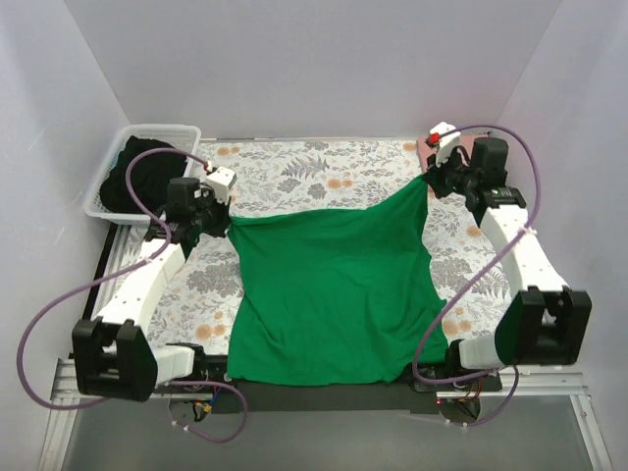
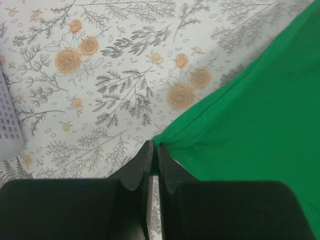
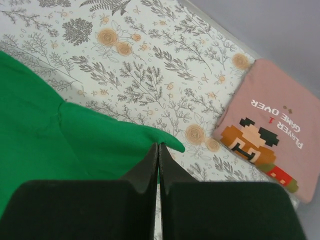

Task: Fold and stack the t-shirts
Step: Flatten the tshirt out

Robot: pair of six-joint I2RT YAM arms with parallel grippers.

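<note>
A table [image 1: 294, 175] covered by a white cloth printed with grey ferns and orange blossoms stands inside a plain white booth. A matte white side wall [image 1: 44, 137] stands outboard of the left pincer [image 1: 230, 226], and its twin [image 1: 584, 108] stands outboard of the right pincer [image 1: 429, 180]. A matching back wall [image 1: 314, 69] rises beyond both. A white slatted plastic basket [image 1: 106, 192] sits near the left pincer, on its outer, far side, at the table's corner. The light is soft and even, and the shadows are faint.
</note>
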